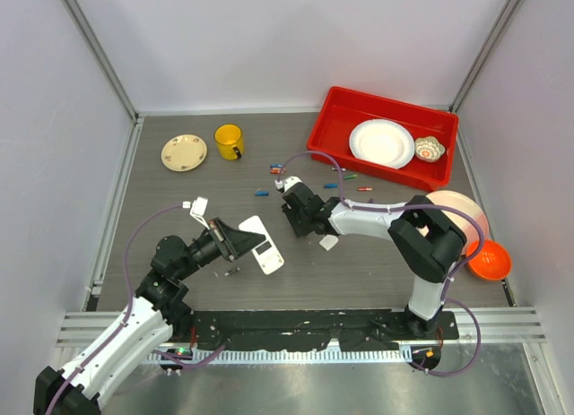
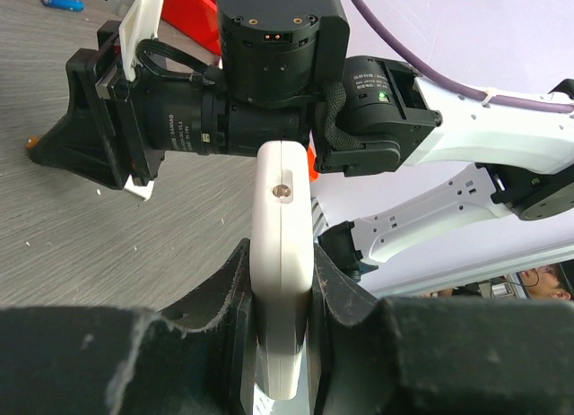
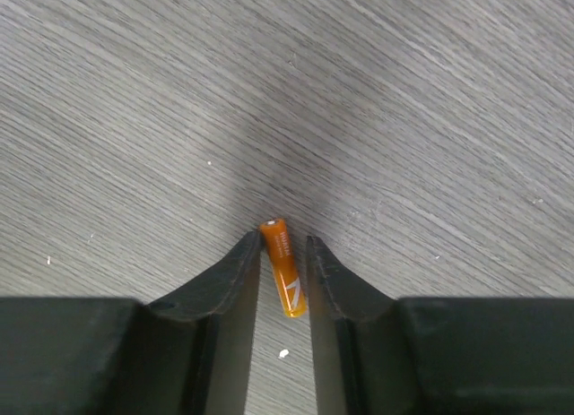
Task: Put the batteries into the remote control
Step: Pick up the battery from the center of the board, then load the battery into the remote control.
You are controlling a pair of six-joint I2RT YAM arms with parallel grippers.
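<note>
My left gripper (image 1: pixel 240 238) is shut on the white remote control (image 1: pixel 267 251). In the left wrist view the remote (image 2: pixel 282 200) stands edge-on between the two fingers of the left gripper (image 2: pixel 282 254). My right gripper (image 1: pixel 291 220) is low over the table just beyond the remote. In the right wrist view it (image 3: pixel 283 240) is closing around an orange battery (image 3: pixel 284 267), which sits slightly skewed between the fingers. Loose batteries lie further back: blue ones (image 1: pixel 261 193), a green one (image 1: pixel 348 175) and a red one (image 1: pixel 364 188).
A red bin (image 1: pixel 336 119) at the back right holds a white plate (image 1: pixel 381 142) and a small patterned bowl (image 1: pixel 430 149). A yellow mug (image 1: pixel 229 142) and a saucer (image 1: pixel 184 151) stand at the back left. An orange bowl (image 1: pixel 489 260) sits at the right. A small white piece (image 1: pixel 328 242) lies by the right arm.
</note>
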